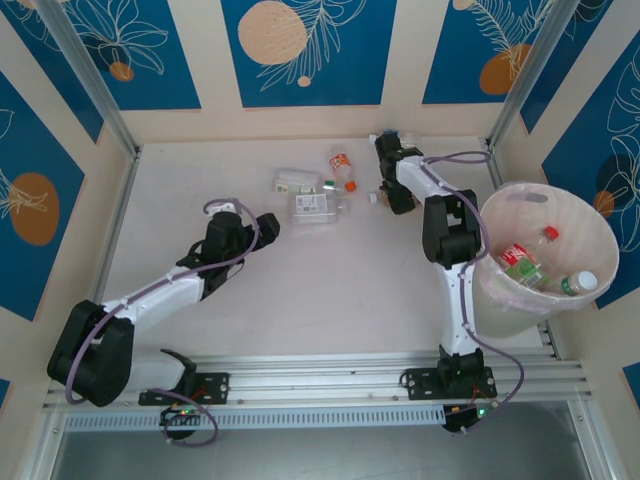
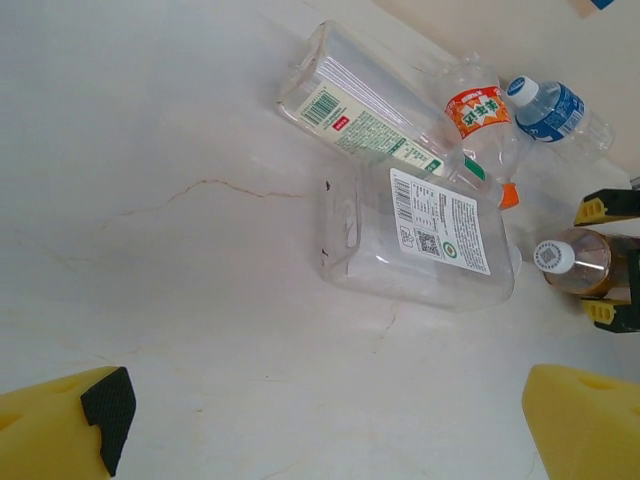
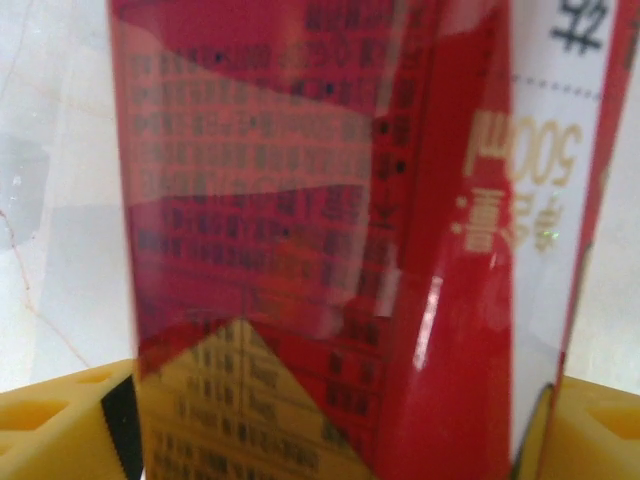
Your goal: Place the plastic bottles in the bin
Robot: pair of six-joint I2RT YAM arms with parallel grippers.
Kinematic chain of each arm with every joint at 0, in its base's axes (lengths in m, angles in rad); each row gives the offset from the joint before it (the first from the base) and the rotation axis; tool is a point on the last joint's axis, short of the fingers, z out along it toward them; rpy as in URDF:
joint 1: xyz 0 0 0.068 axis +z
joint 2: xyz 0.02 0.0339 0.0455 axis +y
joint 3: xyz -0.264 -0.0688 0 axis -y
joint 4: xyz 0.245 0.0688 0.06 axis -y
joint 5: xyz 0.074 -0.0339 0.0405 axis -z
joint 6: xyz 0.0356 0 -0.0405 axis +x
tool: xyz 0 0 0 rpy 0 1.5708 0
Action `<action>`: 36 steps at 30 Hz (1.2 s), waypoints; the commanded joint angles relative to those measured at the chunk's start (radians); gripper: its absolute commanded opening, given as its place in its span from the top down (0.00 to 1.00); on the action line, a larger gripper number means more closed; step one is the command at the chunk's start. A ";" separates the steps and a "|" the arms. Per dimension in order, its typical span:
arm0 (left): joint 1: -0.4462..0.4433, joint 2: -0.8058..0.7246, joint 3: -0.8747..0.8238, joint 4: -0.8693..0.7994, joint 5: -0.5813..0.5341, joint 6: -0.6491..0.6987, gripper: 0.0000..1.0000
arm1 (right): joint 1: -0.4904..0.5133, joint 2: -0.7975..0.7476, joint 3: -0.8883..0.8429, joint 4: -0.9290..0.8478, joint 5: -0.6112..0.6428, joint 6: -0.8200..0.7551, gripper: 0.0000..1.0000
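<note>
The plastic bottles (image 1: pixel 318 205) on the table (image 1: pixel 300 290) lie in a loose cluster between my two sets of jaws, which is why both my arms face in toward them. My left gripper (image 2: pixel 325 420) is spread wide and holds nothing. It hangs short of the cluster, so the pads have room to straddle something broad. Straight ahead of those jaws the big clear bottle (image 2: pixel 420 240) lies on its side, label up. It is the nearest thing to them and, I judge, their likeliest pick. Just past it, touching or nearly so, lies the flat bottle with the green-edged label (image 2: pixel 360 115). Further ahead and to the right are the orange-labelled bottle (image 2: pixel 478 115) and the blue-labelled bottle (image 2: pixel 560 108). My right gripper (image 1: pixel 397 198) sits at the right end of the cluster with the red-labelled bottle (image 3: pixel 330 230) between its jaws, a finger on either side of the body. Whether the pads already press on it I cannot tell. I judge this is the grasp step for that bottle. The bin (image 1: pixel 545 186) stands well to the right of those jaws, back toward my base, with at least two bottles inside, so a lift and a swing right should follow.
</note>
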 commanded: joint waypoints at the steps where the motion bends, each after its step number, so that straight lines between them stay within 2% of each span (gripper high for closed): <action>1: 0.016 -0.022 -0.011 0.003 -0.022 -0.002 0.00 | 0.004 -0.020 -0.032 0.030 -0.016 -0.049 0.19; 7: 0.018 -0.017 -0.014 0.010 -0.023 -0.003 0.00 | 0.059 -0.210 -0.303 0.280 0.042 -0.215 0.38; 13: 0.019 -0.006 -0.013 0.020 -0.001 -0.007 0.00 | 0.129 -0.379 -0.482 0.436 0.096 -0.401 0.50; 16: 0.019 -0.006 -0.014 0.021 0.001 -0.007 0.00 | 0.178 -0.476 -0.556 0.505 0.111 -0.536 0.53; 21: 0.020 0.005 -0.013 0.031 0.012 -0.012 0.00 | 0.239 -0.670 -0.641 0.539 -0.011 -0.728 0.60; 27: 0.020 0.057 0.006 0.063 0.062 -0.037 0.00 | 0.287 -0.852 -0.648 0.453 -0.077 -0.906 0.64; 36: 0.020 0.135 0.062 0.074 0.153 -0.062 0.00 | 0.292 -1.121 -0.681 0.418 -0.280 -1.168 0.68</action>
